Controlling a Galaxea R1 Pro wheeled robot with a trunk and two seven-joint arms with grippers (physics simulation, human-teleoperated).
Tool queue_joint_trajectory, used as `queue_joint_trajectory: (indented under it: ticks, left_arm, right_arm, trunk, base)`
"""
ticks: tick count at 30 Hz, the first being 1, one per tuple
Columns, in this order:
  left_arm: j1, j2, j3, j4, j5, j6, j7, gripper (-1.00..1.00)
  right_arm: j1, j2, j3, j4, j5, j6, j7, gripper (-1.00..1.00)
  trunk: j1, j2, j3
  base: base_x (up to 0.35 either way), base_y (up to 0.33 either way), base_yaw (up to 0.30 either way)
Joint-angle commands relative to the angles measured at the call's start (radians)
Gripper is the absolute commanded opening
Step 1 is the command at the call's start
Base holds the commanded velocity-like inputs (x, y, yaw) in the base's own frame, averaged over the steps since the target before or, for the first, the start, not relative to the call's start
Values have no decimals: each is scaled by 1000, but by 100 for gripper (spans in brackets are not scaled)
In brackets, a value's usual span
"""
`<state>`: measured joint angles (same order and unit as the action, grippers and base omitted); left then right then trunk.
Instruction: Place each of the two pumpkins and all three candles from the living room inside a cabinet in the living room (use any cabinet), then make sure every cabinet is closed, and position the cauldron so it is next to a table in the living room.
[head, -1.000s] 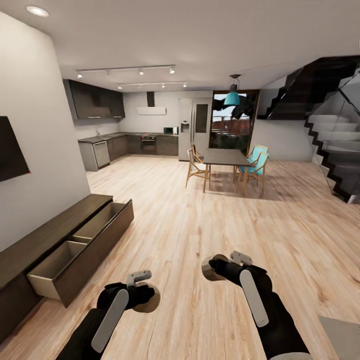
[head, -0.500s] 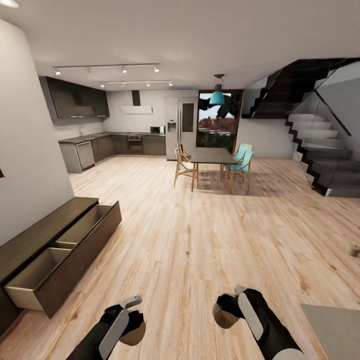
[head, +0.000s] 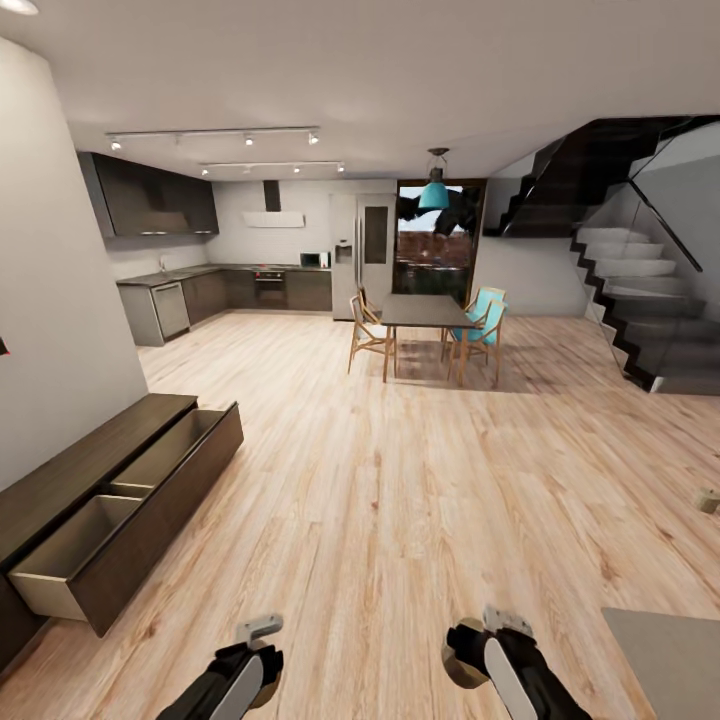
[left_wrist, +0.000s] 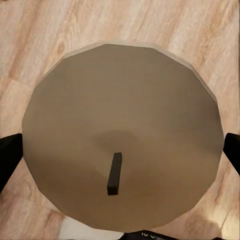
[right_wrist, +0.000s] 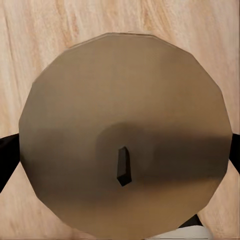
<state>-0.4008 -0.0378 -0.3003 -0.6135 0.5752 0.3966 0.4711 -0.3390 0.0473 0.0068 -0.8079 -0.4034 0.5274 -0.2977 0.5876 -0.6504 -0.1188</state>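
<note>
My left gripper (head: 266, 676) is low at the front of the head view, shut on a grey-beige candle (head: 270, 692). In the left wrist view that candle's (left_wrist: 120, 125) round top and dark wick sit between two black fingers (left_wrist: 7, 160). Beside it, my right gripper (head: 465, 662) is shut on a second candle (head: 456, 668), which in the right wrist view (right_wrist: 125, 130) also shows its wick from above. The long dark-brown cabinet (head: 90, 470) runs along the left wall. One of its pale-lined drawers (head: 70, 540), long and split in two, is pulled out.
Wood floor stretches ahead to a dining table (head: 425, 312) with chairs. The kitchen is at the back left and a staircase (head: 640, 310) at the right. A grey flat surface (head: 670, 660) juts in at lower right. A small beige object (head: 708, 500) lies on the floor at the right edge.
The camera swung right a second ago, shifting the cabinet left. Since then the view has held still, and both arms have sunk lower toward me with their candles.
</note>
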Motion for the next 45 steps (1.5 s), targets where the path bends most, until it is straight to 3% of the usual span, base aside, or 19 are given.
queue_joint_trajectory:
  ticks: [1, 8, 20, 34, 39, 45]
  left_arm:
    - [-1, 0, -10, -2, 8, 2, 9, -100]
    - [-1, 0, -44, -6, 8, 2, 8, -100]
    - [-1, 1, -50, -6, 6, 2, 7, -100]
    - [0, 2, -49, -6, 5, 1, 8, -100]
    - [0, 1, -51, -6, 5, 1, 8, -100]
    - [-1, 1, -52, -6, 5, 1, 8, -100]
  right_arm:
    - [-1, 1, 1, 8, -10, -1, -9, -100]
    - [0, 3, 4, 88, -9, -70, -8, -100]
    - [0, 3, 5, 102, -9, -100, -8, -100]
    - [0, 5, 7, 102, -10, -111, -8, -100]
    - [0, 4, 45, 103, -11, -135, -8, -100]
    - [0, 3, 50, 104, -12, -147, -8, -100]
  trunk:
    - [0, -2, -2]
    - [0, -2, -3]
    - [0, -2, -14]
    - [0, -2, -15]
    - [0, -2, -15]
    - [0, -2, -16]
  base:
    - [0, 0, 0]
    - [0, 0, -57]
    - [116, 0, -221]
    - [159, 55, -16]
    - [331, 45, 0]
    - [346, 2, 0]
